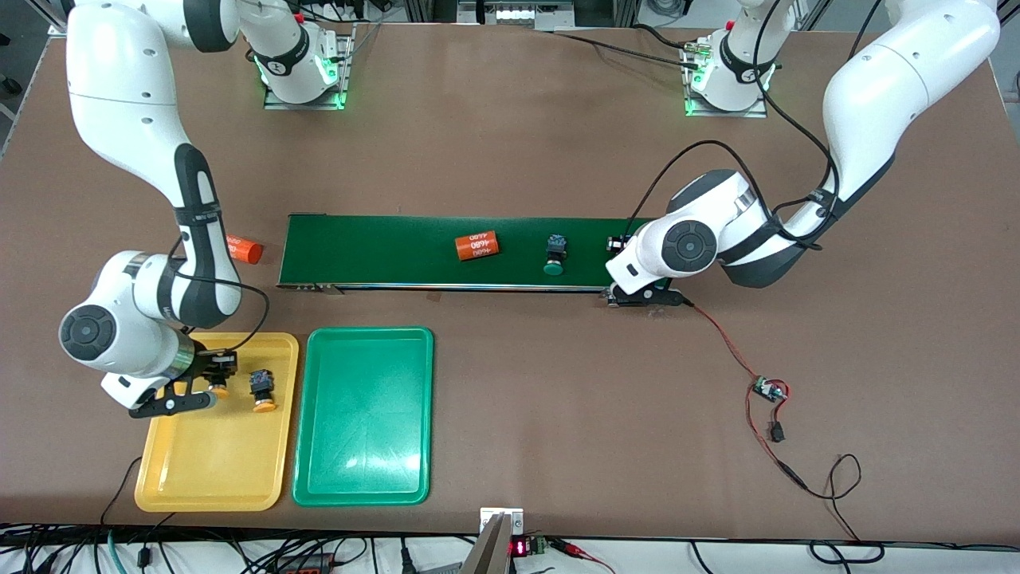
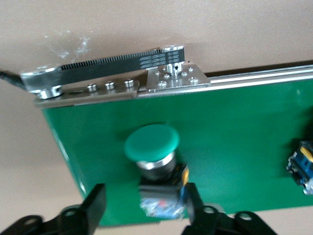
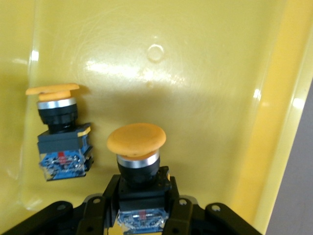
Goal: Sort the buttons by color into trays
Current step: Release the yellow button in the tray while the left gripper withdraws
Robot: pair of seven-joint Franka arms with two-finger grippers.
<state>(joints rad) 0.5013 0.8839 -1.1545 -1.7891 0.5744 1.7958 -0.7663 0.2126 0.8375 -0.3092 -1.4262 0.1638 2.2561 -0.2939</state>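
Observation:
My right gripper (image 1: 213, 388) (image 3: 139, 208) is shut on the black body of a yellow-capped button (image 3: 136, 139), low over the yellow tray (image 1: 207, 470). A second yellow-capped button (image 1: 261, 391) (image 3: 58, 127) lies in that tray beside it. The green tray (image 1: 362, 446) holds nothing. My left gripper (image 2: 144, 198) is open at the left arm's end of the conveyor belt (image 1: 382, 247), its fingers either side of a green-capped button (image 2: 151, 142) lying on the belt. Another green-capped button (image 1: 555, 257) (image 2: 302, 166) lies on the belt nearer the middle.
An orange cylinder with white numerals (image 1: 476, 245) lies mid-belt. Another orange cylinder (image 1: 247, 251) lies on the table off the belt's end, by the right arm. A small circuit board with wires (image 1: 767, 391) sits near the left arm's end of the table.

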